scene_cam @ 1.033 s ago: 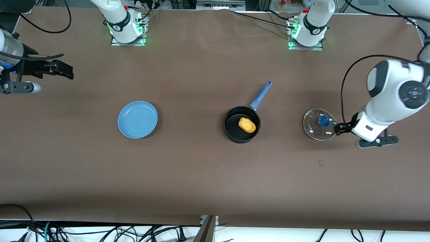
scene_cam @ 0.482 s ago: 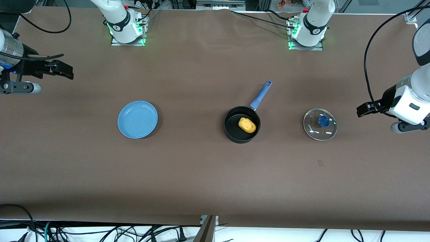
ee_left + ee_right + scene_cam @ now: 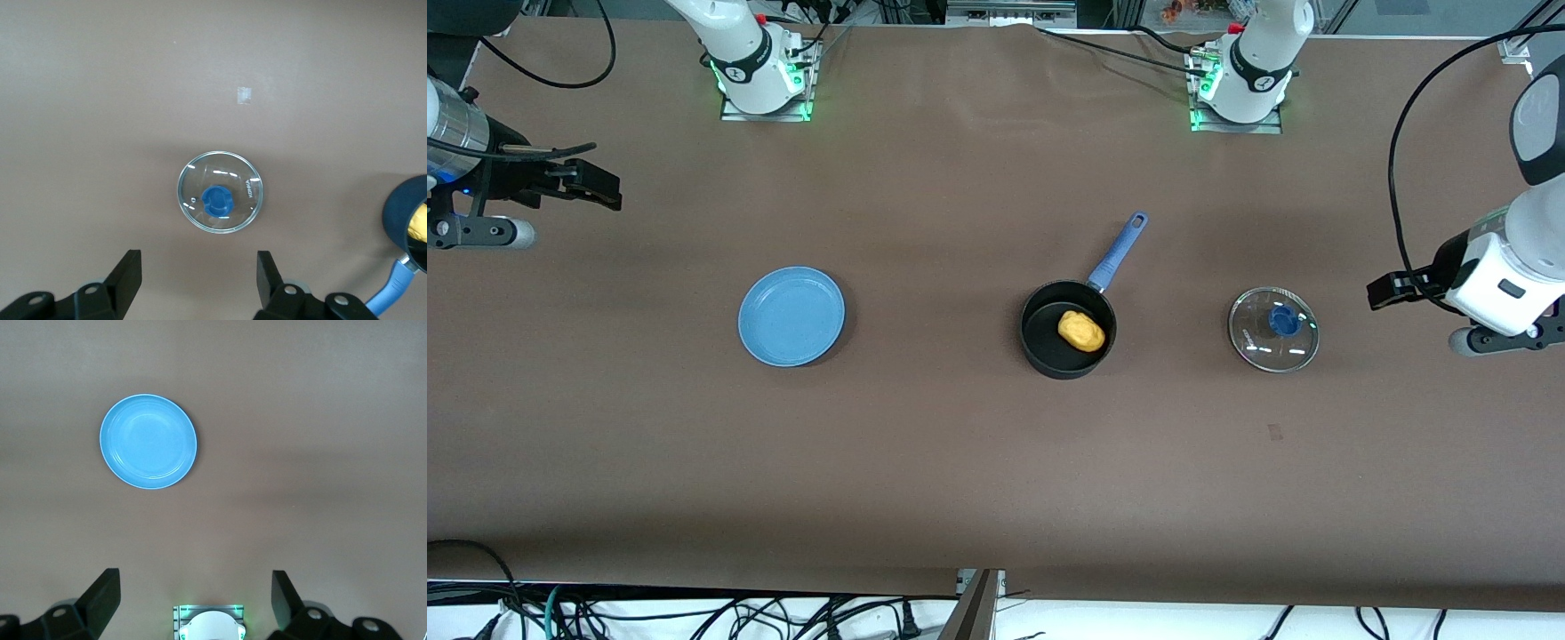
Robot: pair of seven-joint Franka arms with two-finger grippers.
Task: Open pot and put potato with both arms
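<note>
The black pot (image 3: 1047, 345) with a blue handle (image 3: 1116, 253) stands uncovered mid-table, and the yellow-orange potato (image 3: 1081, 331) lies inside it. The pot's edge (image 3: 400, 208) and the potato (image 3: 420, 223) also show in the left wrist view. My left gripper (image 3: 1385, 292) is open and empty, up over bare table beside the glass lid (image 3: 1273, 329), toward the left arm's end. In its wrist view the open gripper (image 3: 199, 280) is apart from the lid (image 3: 220, 200). My right gripper (image 3: 602, 188) is open and empty, waiting high at the right arm's end; it also shows in its wrist view (image 3: 193, 597).
A flat light-blue plate (image 3: 791, 316) lies empty toward the right arm's end and shows in the right wrist view (image 3: 148, 441). The arms' bases (image 3: 765, 84) stand along the table edge farthest from the front camera. A small pale mark (image 3: 244, 95) is on the table.
My left arm has pulled away from the lid toward the left arm's end of the table, then nearly stopped. The lid, pot, potato and right arm have not moved.
</note>
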